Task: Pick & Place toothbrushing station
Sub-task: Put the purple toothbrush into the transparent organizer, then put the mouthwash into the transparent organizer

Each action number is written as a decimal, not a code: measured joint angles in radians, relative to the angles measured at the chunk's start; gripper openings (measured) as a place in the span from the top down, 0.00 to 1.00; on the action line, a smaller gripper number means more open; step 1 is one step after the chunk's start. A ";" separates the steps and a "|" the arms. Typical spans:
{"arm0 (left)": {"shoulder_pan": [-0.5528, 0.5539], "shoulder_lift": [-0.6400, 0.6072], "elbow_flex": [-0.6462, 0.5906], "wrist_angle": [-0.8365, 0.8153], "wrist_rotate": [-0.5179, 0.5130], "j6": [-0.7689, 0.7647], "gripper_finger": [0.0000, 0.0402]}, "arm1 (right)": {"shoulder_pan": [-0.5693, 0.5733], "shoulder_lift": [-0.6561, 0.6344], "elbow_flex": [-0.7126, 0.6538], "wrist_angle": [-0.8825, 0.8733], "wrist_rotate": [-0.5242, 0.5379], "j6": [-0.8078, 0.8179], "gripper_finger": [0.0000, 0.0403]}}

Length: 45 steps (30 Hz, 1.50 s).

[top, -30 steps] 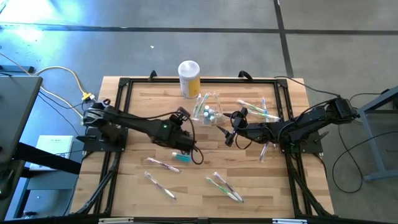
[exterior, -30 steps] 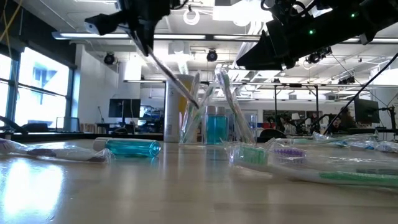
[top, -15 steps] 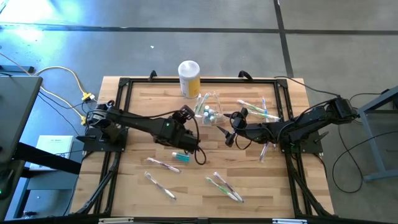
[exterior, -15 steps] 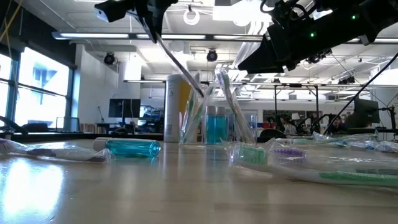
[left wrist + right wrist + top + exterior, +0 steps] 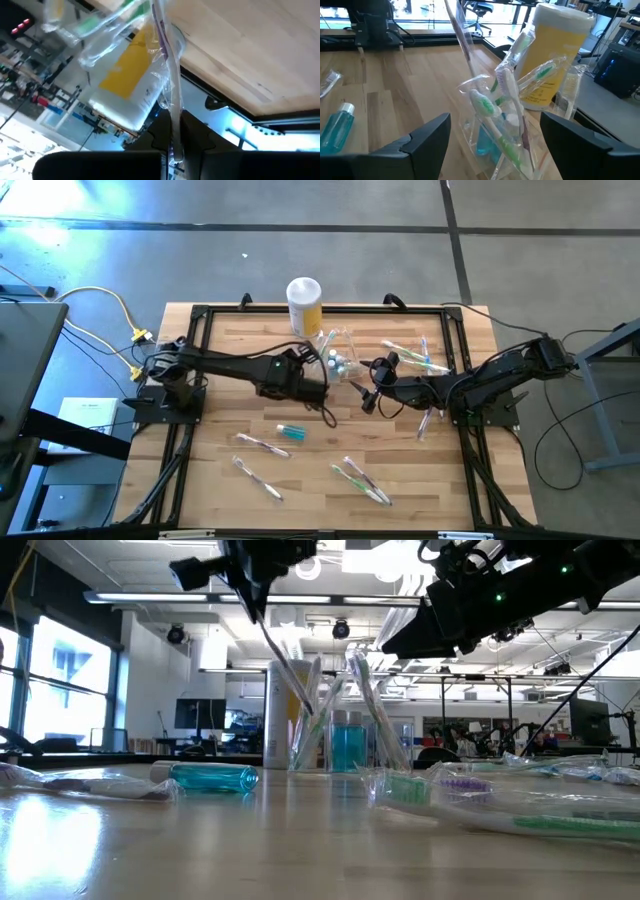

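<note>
From above, your left gripper (image 5: 322, 392) is over the middle of the table (image 5: 220, 480), just beside the toothbrushing station (image 5: 338, 356), which stands near the yellow canister (image 5: 304, 306) at the far edge; your right gripper (image 5: 372, 385) waits on the station's other side, jaws spread wide and empty. From table height, the wrapped toothbrush (image 5: 285, 670) you carry hangs slanted from the clenched left gripper (image 5: 250, 585), its lower end at the station's (image 5: 340, 730) rim among the brushes already standing there. Past the left wrist, the fingers pinch that toothbrush (image 5: 167, 85) by its handle. Past the right wrist, the station (image 5: 495, 130) sits between the open fingers, the incoming brush (image 5: 460, 35) leaning in from above. Lower slowly along the brush's own slant, and let go only once its tip is well inside, or the light holder may tip.
</note>
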 joint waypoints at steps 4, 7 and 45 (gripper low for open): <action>0.027 0.034 0.002 0.052 0.005 0.080 0.97 | 0.000 0.000 0.000 -0.001 0.000 -0.001 0.26; 0.040 0.074 -0.001 0.070 0.006 0.126 0.96 | 0.000 0.000 0.000 -0.004 0.000 -0.001 0.26; 0.044 0.165 -0.001 0.428 -0.085 0.469 0.68 | 0.000 0.000 0.000 -0.035 -0.004 -0.001 0.39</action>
